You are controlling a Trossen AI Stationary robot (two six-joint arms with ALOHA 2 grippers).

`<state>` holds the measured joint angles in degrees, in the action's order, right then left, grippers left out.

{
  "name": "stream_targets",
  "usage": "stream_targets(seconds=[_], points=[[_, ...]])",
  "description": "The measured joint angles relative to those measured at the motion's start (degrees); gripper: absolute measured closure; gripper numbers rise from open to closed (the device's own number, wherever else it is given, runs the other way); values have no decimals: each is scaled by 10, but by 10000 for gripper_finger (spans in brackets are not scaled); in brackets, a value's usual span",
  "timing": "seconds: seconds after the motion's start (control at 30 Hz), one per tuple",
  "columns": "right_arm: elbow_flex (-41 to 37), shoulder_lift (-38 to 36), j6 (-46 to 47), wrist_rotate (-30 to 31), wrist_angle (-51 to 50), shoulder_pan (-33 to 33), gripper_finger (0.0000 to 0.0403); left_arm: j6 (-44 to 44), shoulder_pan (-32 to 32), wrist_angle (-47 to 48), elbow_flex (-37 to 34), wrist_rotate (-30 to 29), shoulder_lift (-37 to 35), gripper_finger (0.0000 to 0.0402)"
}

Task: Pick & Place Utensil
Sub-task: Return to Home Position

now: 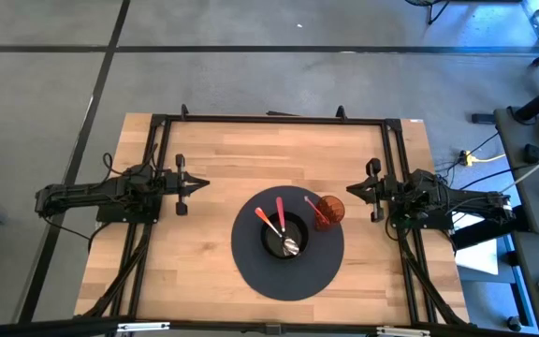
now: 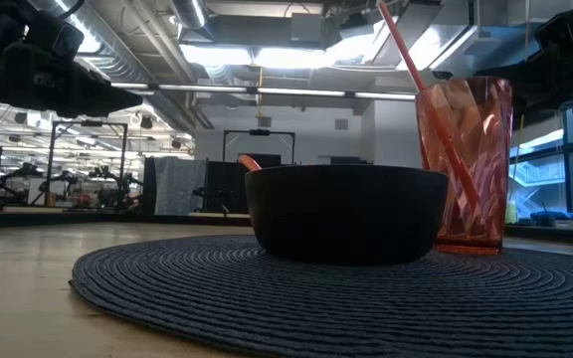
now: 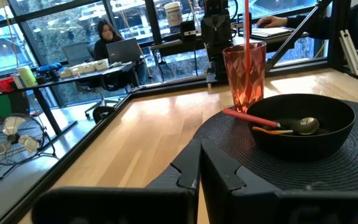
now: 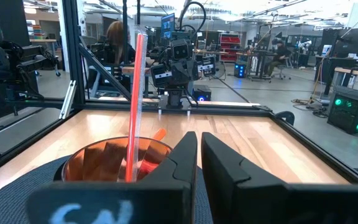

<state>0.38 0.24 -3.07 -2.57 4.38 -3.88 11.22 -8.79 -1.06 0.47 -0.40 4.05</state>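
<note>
The left gripper [image 1: 195, 184], fingers together, sat at the table's left, clear of the work. Two red-handled utensils [image 1: 281, 215] lay in the bowl [image 3: 303, 140], handles overhanging its rim. Risk: the tall cup [image 1: 329, 210] just right of the bowl could topple if the nearby right gripper [image 1: 354, 190], also closed, swung low.

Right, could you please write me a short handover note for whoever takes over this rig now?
Left gripper: shut, empty, at the table's left side. Right gripper: shut, empty, at the right side.
Spoon and a second red-handled utensil lie in the bowl on the mat; the cup beside it holds a red stick.
Done: utensils placed. Left: probably only parking the arms.
</note>
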Motion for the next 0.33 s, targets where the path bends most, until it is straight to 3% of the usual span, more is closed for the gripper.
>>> stream_targets(seconds=[0.33], points=[[0, 0, 0, 0, 0, 0, 377, 0, 0, 0, 0, 0, 0, 396]])
